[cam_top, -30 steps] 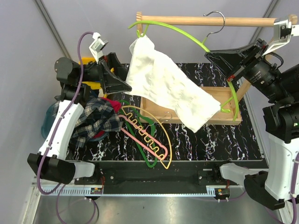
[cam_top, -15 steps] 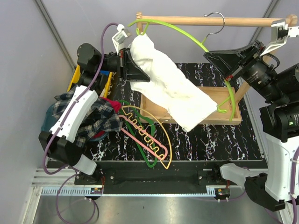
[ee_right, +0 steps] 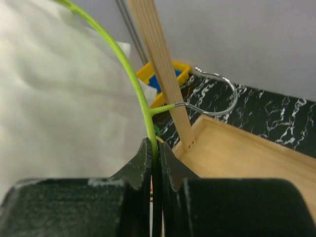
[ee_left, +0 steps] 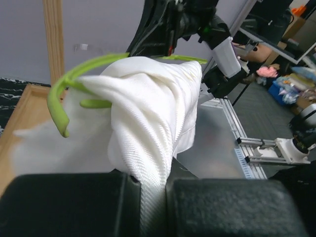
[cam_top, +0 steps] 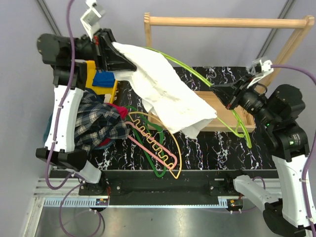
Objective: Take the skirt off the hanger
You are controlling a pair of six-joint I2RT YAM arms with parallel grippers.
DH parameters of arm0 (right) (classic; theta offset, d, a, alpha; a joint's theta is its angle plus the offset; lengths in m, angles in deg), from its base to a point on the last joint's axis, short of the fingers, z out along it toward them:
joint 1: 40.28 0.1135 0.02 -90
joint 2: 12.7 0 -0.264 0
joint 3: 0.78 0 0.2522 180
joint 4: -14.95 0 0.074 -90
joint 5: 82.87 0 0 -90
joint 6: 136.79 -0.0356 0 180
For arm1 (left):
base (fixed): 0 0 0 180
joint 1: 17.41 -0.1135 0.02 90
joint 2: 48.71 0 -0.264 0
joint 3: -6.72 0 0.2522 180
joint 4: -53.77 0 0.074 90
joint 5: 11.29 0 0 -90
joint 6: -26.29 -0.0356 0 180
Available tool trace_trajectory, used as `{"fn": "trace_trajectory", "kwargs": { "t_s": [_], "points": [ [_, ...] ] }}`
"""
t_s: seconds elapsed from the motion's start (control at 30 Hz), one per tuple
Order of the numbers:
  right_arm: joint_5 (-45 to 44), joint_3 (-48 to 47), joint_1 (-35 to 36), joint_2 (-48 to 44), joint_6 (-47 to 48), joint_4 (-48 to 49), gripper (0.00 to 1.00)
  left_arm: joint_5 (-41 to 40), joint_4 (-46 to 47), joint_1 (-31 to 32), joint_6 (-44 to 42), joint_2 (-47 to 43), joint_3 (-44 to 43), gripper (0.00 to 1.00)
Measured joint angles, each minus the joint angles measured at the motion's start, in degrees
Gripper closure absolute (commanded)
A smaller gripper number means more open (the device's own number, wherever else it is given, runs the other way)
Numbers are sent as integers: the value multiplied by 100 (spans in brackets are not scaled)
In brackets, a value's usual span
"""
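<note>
Heaped and crumpled at the left edge of the black marbled desk point(cam_top: 222, 148): the dark navy plaid skirt point(cam_top: 98, 123), white and grey check lines showing, a bit of red cloth point(cam_top: 116, 110) peeking out at its far side. Off the pale yellow-cream hanger point(cam_top: 176, 144), which lies flat toward the near edge with its curved arch and wavy zigzag bar, tangled with a pink hanger point(cam_top: 150, 152) and a dark green hanger point(cam_top: 159, 172). Skirt's right edge just beside that pile; touching or not, cannot tell.

Raised above the far-left corner, the left pincer point(cam_top: 116, 54) point(ee_left: 148, 185), fingers pressed together on a bunched fold of a plain white woven garment point(cam_top: 163, 91) point(ee_left: 153, 113). From there, the white cloth slanting down across the middle of the desk, draped on a thin bright green hanger point(cam_top: 190, 71) point(ee_left: 61, 101) point(ee_right: 136, 89).

Toward the right edge, the right pincer point(cam_top: 217, 94) point(ee_right: 156, 153) – jaws clamped tight on the green wire, close to where the silver metal hook point(ee_right: 219, 94) branches off. Hook seen against an upright post of the light wooden rack point(cam_top: 222, 22) point(ee_right: 160, 59).

Behind the left pincer, at the far-left corner – a yellow bin point(cam_top: 106, 86) point(ee_right: 165, 74) holding something blue.
</note>
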Motion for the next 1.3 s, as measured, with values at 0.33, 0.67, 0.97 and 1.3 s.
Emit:
{"fn": "trace_trajectory", "kwargs": {
  "t_s": [0.33,0.67,0.97,1.3],
  "points": [
    [26,1246,136,-610,236,719,100,341,-1165,-50,-398,632,-3029,100],
    [-490,1864,216,-715,612,702,100,-837,-1220,-898,-994,848,-3554,100],
    [-2439,3338,125,-839,1145,-1381,100,-2964,-776,-2026,-2210,90,-3425,100],
    [-2553,2815,125,-881,1172,-1499,100,-3226,-271,-3515,-2317,-787,-2479,100]
  ]
}}
